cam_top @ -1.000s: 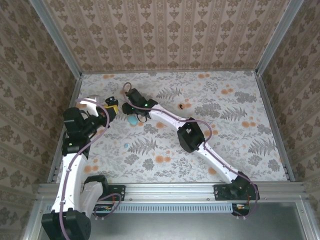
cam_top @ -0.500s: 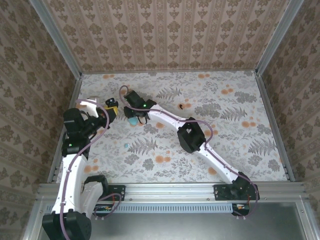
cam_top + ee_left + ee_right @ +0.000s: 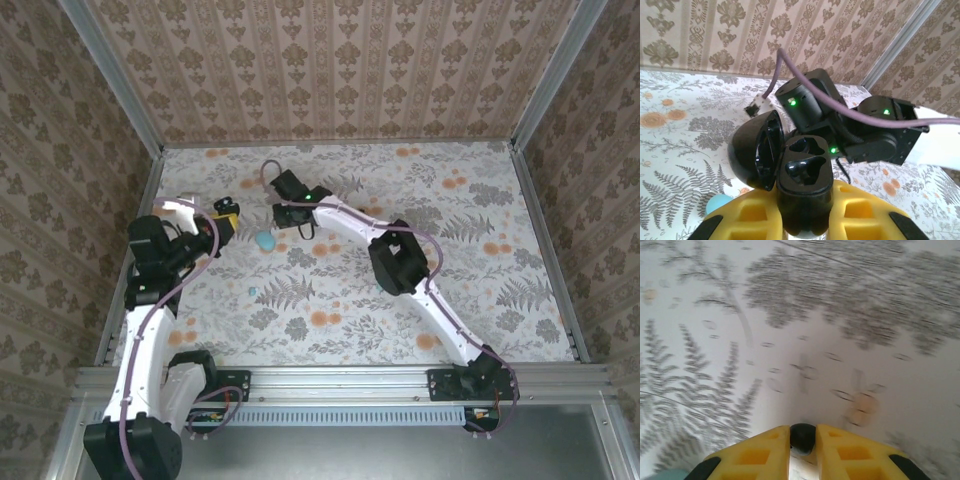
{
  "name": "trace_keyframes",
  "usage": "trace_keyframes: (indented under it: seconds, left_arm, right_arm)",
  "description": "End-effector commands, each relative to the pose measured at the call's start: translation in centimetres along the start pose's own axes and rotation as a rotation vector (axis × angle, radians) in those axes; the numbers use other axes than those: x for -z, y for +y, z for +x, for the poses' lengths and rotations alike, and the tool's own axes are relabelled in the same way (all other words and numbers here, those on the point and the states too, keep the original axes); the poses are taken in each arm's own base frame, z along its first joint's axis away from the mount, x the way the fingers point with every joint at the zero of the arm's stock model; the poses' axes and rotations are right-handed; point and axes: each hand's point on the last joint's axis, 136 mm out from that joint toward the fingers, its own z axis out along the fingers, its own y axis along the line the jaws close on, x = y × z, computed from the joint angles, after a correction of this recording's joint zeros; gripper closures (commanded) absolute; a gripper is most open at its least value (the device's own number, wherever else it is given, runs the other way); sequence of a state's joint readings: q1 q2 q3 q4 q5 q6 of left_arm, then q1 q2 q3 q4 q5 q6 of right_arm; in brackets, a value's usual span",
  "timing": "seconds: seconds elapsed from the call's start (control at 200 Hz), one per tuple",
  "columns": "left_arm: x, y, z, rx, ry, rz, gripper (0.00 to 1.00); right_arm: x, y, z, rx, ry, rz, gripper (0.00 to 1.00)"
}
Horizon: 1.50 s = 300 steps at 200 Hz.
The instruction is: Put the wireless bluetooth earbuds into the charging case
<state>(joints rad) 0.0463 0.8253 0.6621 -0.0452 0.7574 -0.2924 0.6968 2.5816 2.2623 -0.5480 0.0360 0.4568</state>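
Fern-and-flower print covers the table [image 3: 480,300], with brown damask walls on three sides. Over on the left, the left gripper [image 3: 802,222] has its yellow fingers clamped on the charging case [image 3: 805,172]. It's glossy black rounded plastic. The hinged lid [image 3: 757,150] is thrown open to the left of the fingers, and two moulded sockets [image 3: 805,147] sit just past the fingertips, both empty.

Down on the table, between the two sets of fingers and touching neither, lies a small turquoise pebble [image 3: 265,241], smooth and oval.

Moving right, the right gripper [image 3: 802,432] has its yellow fingers pinched together on a small shiny black nub, an earbud [image 3: 802,436] by the look of it. It pokes out between the tips, with blurred tabletop beyond.

So I read this as the carry step: one bud in hand, none seated. The next move calls for bringing that bud over the open case, matching its shape to a socket and lowering it gently. Those sockets look snug and contoured, so the angle matters, and slick plastic could slip.
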Motion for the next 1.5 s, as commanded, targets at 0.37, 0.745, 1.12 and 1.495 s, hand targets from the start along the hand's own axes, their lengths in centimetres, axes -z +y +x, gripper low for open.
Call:
trace_keyframes:
  seconds: [0.37, 0.745, 1.12, 1.495]
  left_arm:
    - [-3.0, -3.0, 1.2, -0.041, 0.077, 0.167, 1.00]
    - [-4.4, -4.7, 3.4, -0.107, 0.137, 0.243, 1.00]
    - [-4.4, -4.4, 4.6, -0.116, 0.160, 0.228, 1.00]
    - [-4.0, -4.3, 4.8, -0.143, 0.159, 0.210, 1.00]
  right_arm:
    - [7.0, -5.0, 3.5, -0.226, 0.102, 0.039, 0.70]
    - [9.7, -4.6, 2.9, 0.243, 0.225, -0.048, 0.61]
    - [6.6, -4.5, 4.3, 0.473, 0.360, -0.056, 0.56]
    - [5.0, -4.5, 5.1, 0.527, 0.378, -0.060, 0.54]
